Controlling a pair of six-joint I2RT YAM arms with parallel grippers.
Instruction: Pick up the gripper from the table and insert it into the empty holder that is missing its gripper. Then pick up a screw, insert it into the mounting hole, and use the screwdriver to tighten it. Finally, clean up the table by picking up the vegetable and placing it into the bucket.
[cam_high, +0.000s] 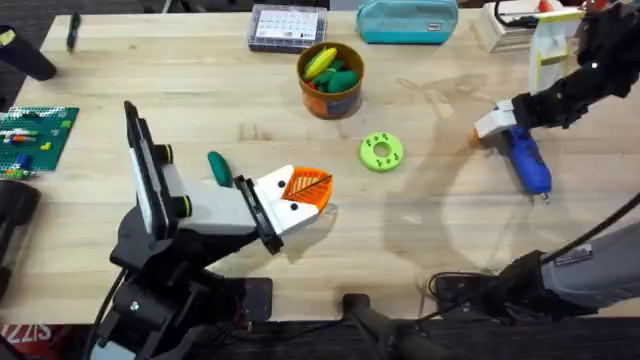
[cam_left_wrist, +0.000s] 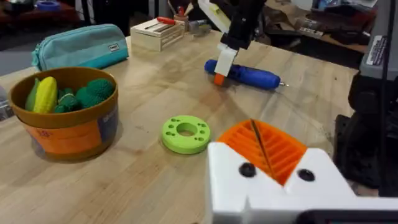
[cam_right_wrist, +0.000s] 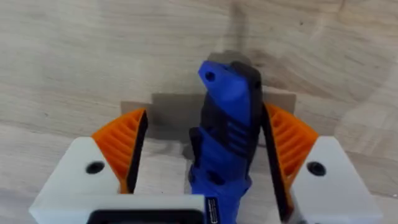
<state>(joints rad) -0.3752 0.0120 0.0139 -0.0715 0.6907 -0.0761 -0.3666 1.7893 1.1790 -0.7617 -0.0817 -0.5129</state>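
While screwdriver (cam_right_wrist: 225, 143) fills the right wrist view, its tip's cut off.

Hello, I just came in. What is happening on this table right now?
The right gripper is down at the blue screwdriver, which lies on the table at the right; its orange pads stand on either side of the body, one with a gap, so it is not yet clamped. The left gripper hovers shut and empty near the middle. A dark green vegetable lies on the table beside the left arm. The bucket already holds toy vegetables.
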